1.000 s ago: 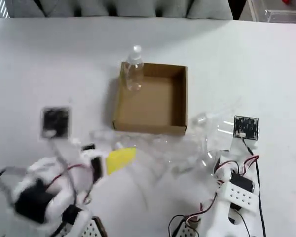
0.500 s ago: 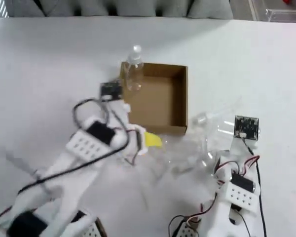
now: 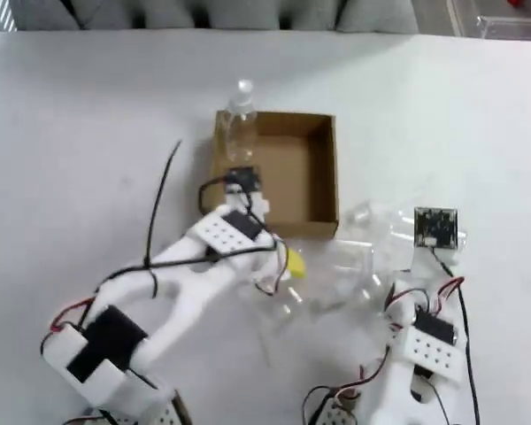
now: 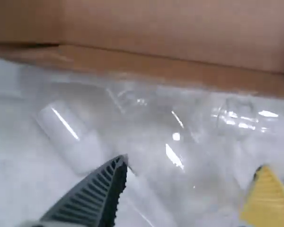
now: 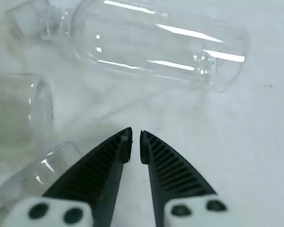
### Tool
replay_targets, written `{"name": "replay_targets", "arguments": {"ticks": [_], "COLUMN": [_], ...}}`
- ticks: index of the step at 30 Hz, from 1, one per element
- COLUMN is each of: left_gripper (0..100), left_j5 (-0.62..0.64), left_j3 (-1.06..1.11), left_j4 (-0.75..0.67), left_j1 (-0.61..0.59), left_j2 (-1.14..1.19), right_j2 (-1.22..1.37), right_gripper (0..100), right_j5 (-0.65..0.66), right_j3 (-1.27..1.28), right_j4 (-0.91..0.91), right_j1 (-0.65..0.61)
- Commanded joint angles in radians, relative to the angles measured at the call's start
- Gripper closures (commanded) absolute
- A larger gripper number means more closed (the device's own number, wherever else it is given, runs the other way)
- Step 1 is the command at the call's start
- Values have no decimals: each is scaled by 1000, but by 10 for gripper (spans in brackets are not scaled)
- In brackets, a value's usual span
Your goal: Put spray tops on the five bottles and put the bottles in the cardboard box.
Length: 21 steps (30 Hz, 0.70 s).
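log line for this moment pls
left end effector open over loose bottles before cardboard box | right end effector shut, empty, near lying bottle | upright bottle at box corner

No print is showing legibly anywhere — the cardboard box (image 3: 292, 181) and the bottles (image 5: 156, 45) are carrying nothing readable (plain surfaces).

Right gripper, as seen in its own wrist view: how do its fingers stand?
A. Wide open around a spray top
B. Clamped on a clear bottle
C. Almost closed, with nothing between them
C: the right gripper has its two dark fingertips almost touching with nothing held between them, and the clear bottle lies on its side ahead of the tips, apart from them.
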Motion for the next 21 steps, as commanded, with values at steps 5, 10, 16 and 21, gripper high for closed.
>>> {"name": "replay_targets", "arguments": {"ticks": [5,10,16,21], "left_gripper": [616,665,967,954], "left_j5": [12,12,12,12], "left_j3": [-41,-41,-49,-49], "left_j4": [60,97,94,101], "left_j1": [-22,-24,-76,-101], "left_j2": [-4,-5,-5,-7], "right_j2": [12,12,12,12], "right_gripper": [978,978,978,978], "right_j5": [17,17,17,17], "right_j3": [2,2,2,2], "right_j4": [1,1,1,1], "right_j1": [-21,-21,-21,-21]}}
